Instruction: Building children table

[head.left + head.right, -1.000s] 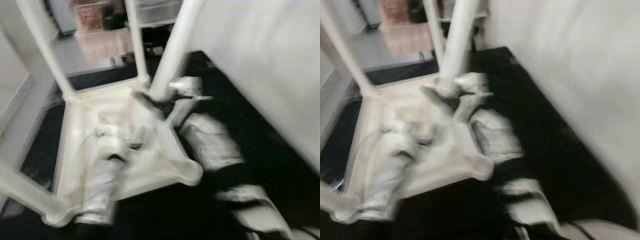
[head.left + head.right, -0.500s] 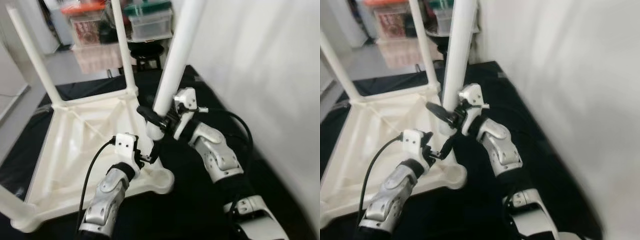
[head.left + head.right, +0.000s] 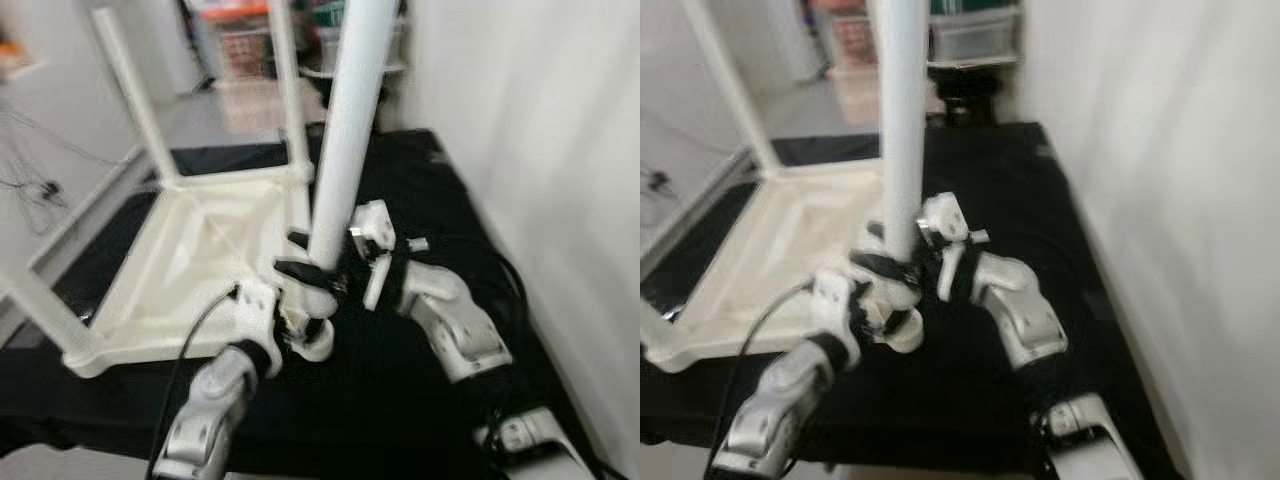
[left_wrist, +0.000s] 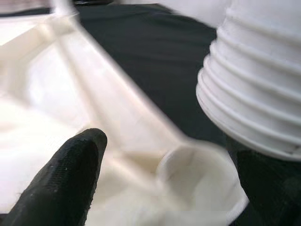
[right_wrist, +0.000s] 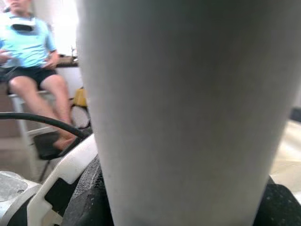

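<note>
The white children's table [image 3: 190,250] lies upside down on a black mat [image 3: 400,410], with three legs standing up from its corners. My right gripper [image 3: 303,272] is shut on the loose white leg [image 3: 345,130] near its lower end and holds it almost upright. The leg's threaded end [image 4: 254,103] hovers just above the round corner socket [image 4: 197,174] at the table's near right corner. My left gripper [image 3: 298,325] is open at that corner, one black finger [image 4: 70,179] over the table's underside beside the socket.
A white wall [image 3: 540,150] runs close along the right. Storage boxes [image 3: 245,35] stand beyond the table. Cables [image 3: 30,180] hang against the wall at the left. A seated person [image 5: 28,47] in a light blue shirt appears in the right wrist view.
The head camera has swung, shifting the whole scene. The held leg now stands more upright, its lower end closer to the near right corner socket. Both grippers have moved lower, the right one still holding the leg.
</note>
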### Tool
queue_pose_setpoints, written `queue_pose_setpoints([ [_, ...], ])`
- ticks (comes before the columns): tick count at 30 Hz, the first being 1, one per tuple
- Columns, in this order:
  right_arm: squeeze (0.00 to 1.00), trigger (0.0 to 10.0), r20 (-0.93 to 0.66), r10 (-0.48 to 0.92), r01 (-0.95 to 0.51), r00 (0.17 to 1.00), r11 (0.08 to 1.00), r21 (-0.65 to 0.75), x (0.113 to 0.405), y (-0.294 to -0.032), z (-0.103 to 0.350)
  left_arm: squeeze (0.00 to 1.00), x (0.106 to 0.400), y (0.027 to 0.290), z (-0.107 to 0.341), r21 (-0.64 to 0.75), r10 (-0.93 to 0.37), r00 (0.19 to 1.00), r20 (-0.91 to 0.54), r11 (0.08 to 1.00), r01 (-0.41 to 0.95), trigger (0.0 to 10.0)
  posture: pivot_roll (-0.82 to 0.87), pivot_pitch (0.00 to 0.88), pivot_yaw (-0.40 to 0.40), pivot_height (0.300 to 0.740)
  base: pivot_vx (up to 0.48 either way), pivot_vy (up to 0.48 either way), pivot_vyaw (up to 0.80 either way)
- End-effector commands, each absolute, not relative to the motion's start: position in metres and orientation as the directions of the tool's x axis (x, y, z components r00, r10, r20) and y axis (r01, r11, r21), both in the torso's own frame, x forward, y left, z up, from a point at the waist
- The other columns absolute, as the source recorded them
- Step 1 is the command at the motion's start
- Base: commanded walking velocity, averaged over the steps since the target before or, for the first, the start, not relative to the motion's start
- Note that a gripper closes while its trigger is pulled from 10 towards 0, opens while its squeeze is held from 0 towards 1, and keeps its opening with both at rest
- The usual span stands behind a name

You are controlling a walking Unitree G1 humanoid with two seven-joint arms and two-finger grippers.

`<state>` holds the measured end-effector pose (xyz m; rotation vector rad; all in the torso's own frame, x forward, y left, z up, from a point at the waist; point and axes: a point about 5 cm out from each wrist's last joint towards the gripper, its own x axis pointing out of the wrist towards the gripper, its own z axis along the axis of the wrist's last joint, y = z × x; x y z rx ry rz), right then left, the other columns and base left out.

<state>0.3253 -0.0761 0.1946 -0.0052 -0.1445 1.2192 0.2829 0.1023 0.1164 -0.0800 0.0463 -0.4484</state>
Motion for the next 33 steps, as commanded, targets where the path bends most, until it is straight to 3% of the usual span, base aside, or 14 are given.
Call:
queue_pose_setpoints([
  [1,0.0,10.0,0.105,0.946,-0.948,0.306,0.313,-0.06,0.323,-0.073,0.193,0.0,0.278,0.113,0.109,-0.069,-0.42,0.905,-0.07,0.907,0.416,10.0,-0.08,0.0,0.035,0.74,0.0,0.0,0.8],
  [6,0.0,10.0,0.081,0.956,-0.957,0.281,0.285,-0.043,0.318,-0.08,0.189,0.0,0.265,0.114,0.103,-0.086,-0.467,0.878,-0.105,0.884,0.46,10.0,-0.08,0.0,0.035,0.74,0.0,0.0,0.8],
  [11,0.0,10.0,0.05,0.957,-0.955,0.285,0.288,-0.072,0.313,-0.083,0.185,0.0,0.254,0.113,0.101,-0.111,-0.523,0.844,-0.115,0.851,0.513,10.0,-0.08,0.0,0.038,0.74,0.0,0.0,0.0],
  [21,0.0,10.0,-0.039,0.884,-0.884,0.465,0.462,-0.063,0.332,-0.112,0.174,0.0,0.233,0.111,0.105,-0.037,-0.622,0.772,-0.132,0.781,0.623,10.0,-0.07,0.0,0.039,0.74,0.0,0.0,0.0],
  [23,0.0,10.0,-0.039,0.884,-0.884,0.465,0.462,-0.063,0.332,-0.112,0.174,0.0,0.233,0.111,0.105,-0.037,-0.622,0.772,-0.132,0.781,0.623,10.0,-0.07,0.0,0.039,0.74,0.0,0.0,0.0],
  [28,0.0,10.0,-0.008,0.93,-0.93,0.369,0.369,-0.003,0.319,-0.125,0.178,0.0,0.217,0.113,0.111,0.042,-0.638,0.758,-0.138,0.761,0.648,10.0,-0.06,0.0,0.047,0.74,0.0,0.0,0.0],
  [33,0.0,10.0,-0.029,0.939,-0.939,0.343,0.343,-0.001,0.32,-0.131,0.174,0.0,0.212,0.117,0.113,0.094,-0.62,0.77,-0.15,0.767,0.635,10.0,-0.04,0.024,0.053,0.74,0.0,0.0,0.0],
])
